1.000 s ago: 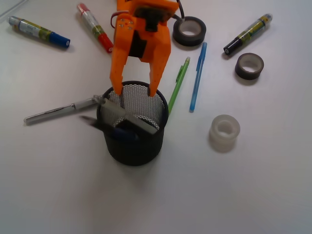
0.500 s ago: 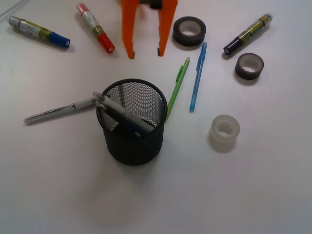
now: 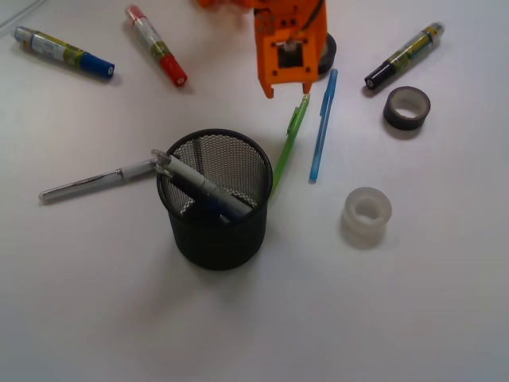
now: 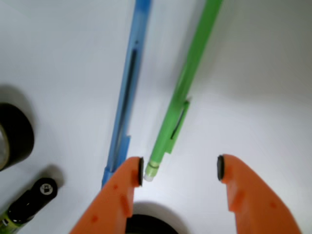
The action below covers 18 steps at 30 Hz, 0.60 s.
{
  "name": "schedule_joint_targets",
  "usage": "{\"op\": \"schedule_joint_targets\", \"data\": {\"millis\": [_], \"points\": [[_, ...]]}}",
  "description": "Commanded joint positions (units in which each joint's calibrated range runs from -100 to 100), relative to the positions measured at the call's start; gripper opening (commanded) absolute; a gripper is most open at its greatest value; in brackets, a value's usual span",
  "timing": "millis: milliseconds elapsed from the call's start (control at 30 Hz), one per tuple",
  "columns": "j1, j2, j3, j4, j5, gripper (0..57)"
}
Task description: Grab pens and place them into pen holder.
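The black mesh pen holder (image 3: pixel 216 239) stands at centre and holds a white-clear pen (image 3: pixel 199 185) and a dark blue pen (image 3: pixel 211 208), both leaning inside. A silver-white pen (image 3: pixel 95 181) lies on the table to its left. The lime green pen (image 3: pixel 289 142) and the light blue pen (image 3: pixel 322 123) lie side by side to its right. My orange gripper (image 3: pixel 288 91) is open and empty above the far end of the green pen. In the wrist view the green pen (image 4: pixel 183 92) ends at my left fingertip (image 4: pixel 138 171), with the blue pen (image 4: pixel 126 92) just left of it.
Thick markers lie at the back: blue-capped (image 3: pixel 64 52), red-capped (image 3: pixel 155 44) and black-capped (image 3: pixel 406 54). A black tape roll (image 3: pixel 326 52) sits partly behind the gripper. A dark tape roll (image 3: pixel 407 107) and a white tape roll (image 3: pixel 367 216) lie to the right.
The gripper has left the pen holder, moved back and to the right, and turned over the far end of the green pen. The white-clear pen stays in the holder.
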Motion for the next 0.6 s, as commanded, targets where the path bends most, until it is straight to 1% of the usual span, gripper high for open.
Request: {"op": "schedule_joint_targets", "data": {"millis": [0, 200, 567], "points": [[-0.6, 6.3, -6.1, 0.1, -0.2, 18.0], [-1.7, 16.4, -12.6, 0.2, -0.1, 18.0], [0.0, 22.8, -14.0, -0.2, 1.2, 17.9]]}}
